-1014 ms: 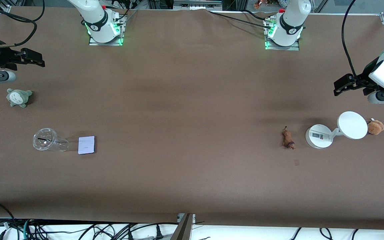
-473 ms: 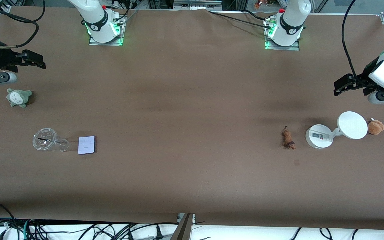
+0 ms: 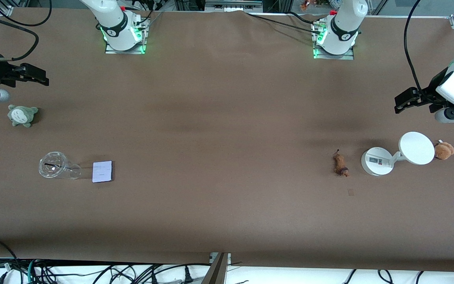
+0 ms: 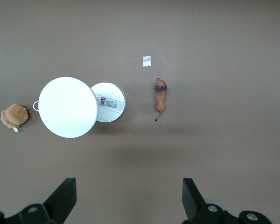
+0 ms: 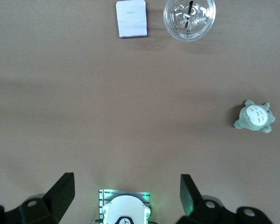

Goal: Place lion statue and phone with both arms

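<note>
Only the right claw (image 3: 34, 75) has shifted since a second ago, drifting slightly toward its table edge; both claws hang wide open and empty. Left claw (image 3: 404, 100) hovers above the table, the slim brown lion statue (image 3: 340, 164) lying beside the white round-based stand (image 3: 376, 161). Flat lavender-white phone (image 3: 102, 171) lies beside the clear plastic cup (image 3: 53, 165). Each claw should probably descend centred, jaws straddling the narrow sides.
</note>
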### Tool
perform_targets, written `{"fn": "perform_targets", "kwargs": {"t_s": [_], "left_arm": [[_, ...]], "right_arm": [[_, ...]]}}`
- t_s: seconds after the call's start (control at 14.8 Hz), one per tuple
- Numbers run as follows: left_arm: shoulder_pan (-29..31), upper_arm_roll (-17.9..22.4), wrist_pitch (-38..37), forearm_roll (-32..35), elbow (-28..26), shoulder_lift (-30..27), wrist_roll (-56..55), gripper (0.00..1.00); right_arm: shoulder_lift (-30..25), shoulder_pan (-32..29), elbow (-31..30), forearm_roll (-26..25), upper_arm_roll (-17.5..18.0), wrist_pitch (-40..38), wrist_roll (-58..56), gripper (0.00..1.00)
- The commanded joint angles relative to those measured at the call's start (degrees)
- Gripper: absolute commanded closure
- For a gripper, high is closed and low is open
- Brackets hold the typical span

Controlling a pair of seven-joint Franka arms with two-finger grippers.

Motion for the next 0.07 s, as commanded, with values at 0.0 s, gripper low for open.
{"fn": "perform_targets", "kwargs": {"t_s": [0.0], "left_arm": [[-0.1, -0.1, 0.0, 0.1, 0.5, 0.0, 0.1, 0.00]], "right_arm": [[-0.5, -0.4, -0.6, -0.7, 0.4, 0.2, 1.1, 0.00]]}}
